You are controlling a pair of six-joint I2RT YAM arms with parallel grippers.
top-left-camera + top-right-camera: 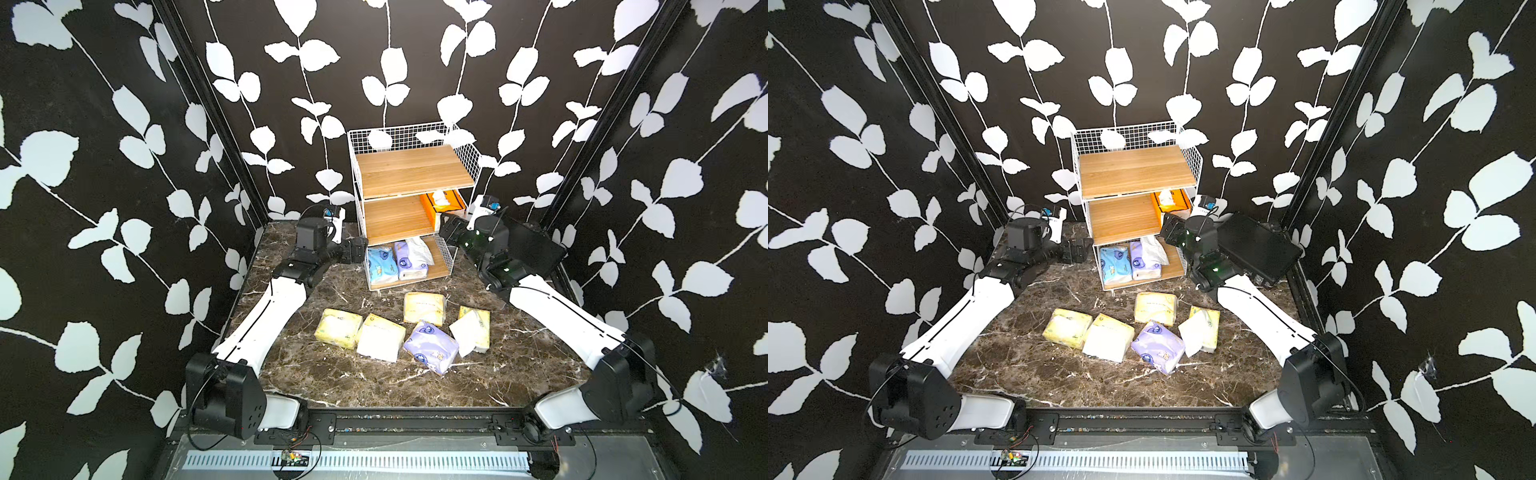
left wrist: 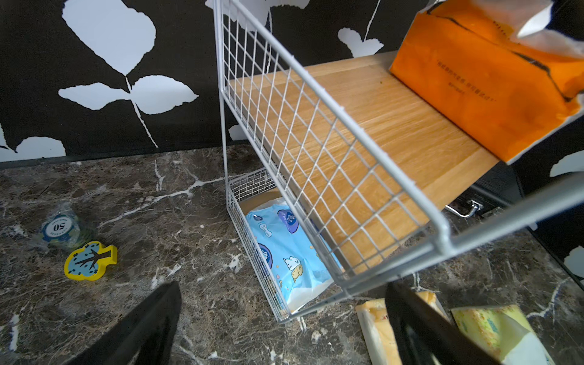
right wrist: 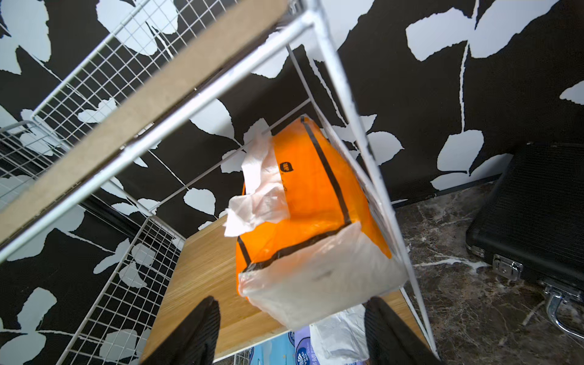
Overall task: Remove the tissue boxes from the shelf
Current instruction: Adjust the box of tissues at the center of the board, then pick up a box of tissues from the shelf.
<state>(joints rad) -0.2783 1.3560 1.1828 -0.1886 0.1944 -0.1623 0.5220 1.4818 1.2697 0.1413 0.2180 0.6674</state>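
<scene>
Plainly, the shelf (image 1: pixel 415 170) stood at the back of the bench (image 1: pixel 332 386), against the leaf-patterned wall, with tissue packs on its two lower tiers. At the right end of the middle board, against the wire side, sat the orange-and-white pack (image 3: pixel 316 196). A white tissue stuck out of its top, and its near end jutted past the board's front edge. The bottom tier held a light blue pack (image 1: pixel 380 264) at the left, a lavender pack (image 1: pixel 406 259) just beside it, and a crumpled white wrap (image 1: pixel 420 248) leaning behind that one.

The right jaws stood open at the front of the middle tier, one finger (image 3: pixel 199 328) on each side of the orange-and-white pack's white end. A gap showed on one side; whether the other finger touched the wrap could not be told.

The left jaws were spread wide and held nothing, raised beside the shelf's left front corner.

Five packs lay loose on the bench in front of the shelf:
- a pale yellow pack (image 1: pixel 338 328) at the left
- a yellow-and-white pack (image 1: pixel 381 338) touching it
- a second lavender pack (image 1: pixel 431 347)
- a rear yellow pack (image 1: pixel 424 307)
- a tilted yellow pack (image 1: pixel 473 330) at the right

A black case (image 3: pixel 537 205) lay right of the shelf. Left of it lay wrapped poker chips (image 2: pixel 60 229) and a yellow tree-shaped piece (image 2: pixel 90 260).
</scene>
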